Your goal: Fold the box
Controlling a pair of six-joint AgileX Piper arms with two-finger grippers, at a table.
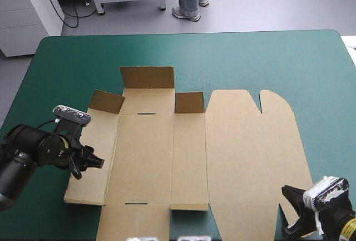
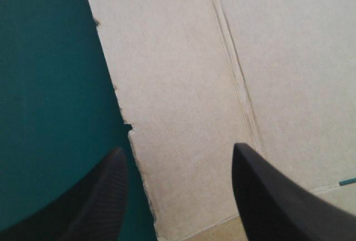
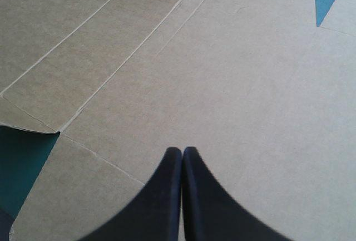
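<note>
**Lining up on the box (image 1: 189, 157) at its left edge**

Left gripper (image 2: 178, 147): fingers partly open, gripping nothing. Set low at the table's left, pointing nearly straight down, tipped slightly rightward. Straddles the outer cut edge of the left side panel (image 1: 94, 157), one finger over the teal-green cover (image 1: 250, 57), the other over board. Contact with the board: cannot tell.

The box: mostly flat on the cover, from left of centre out toward the right. Long axis left to right, fold creases near to far. Three short flaps (image 1: 147, 77) raised along the far side, everything else lying down. Directly ahead of this gripper, so judged the nearer arm for lifting that side panel about its crease. Needs the cut edge taken between the fingers first.

Lid panel (image 1: 250, 141): flat, rounded tabs at its far end.

Right gripper (image 3: 182, 151): fingers pressed together into one point, gripping nothing. Poised over the lid's near right corner, aimed toward the far left across the board. Judged idle or steadying the sheet. Touching or hovering: not discernible.
</note>
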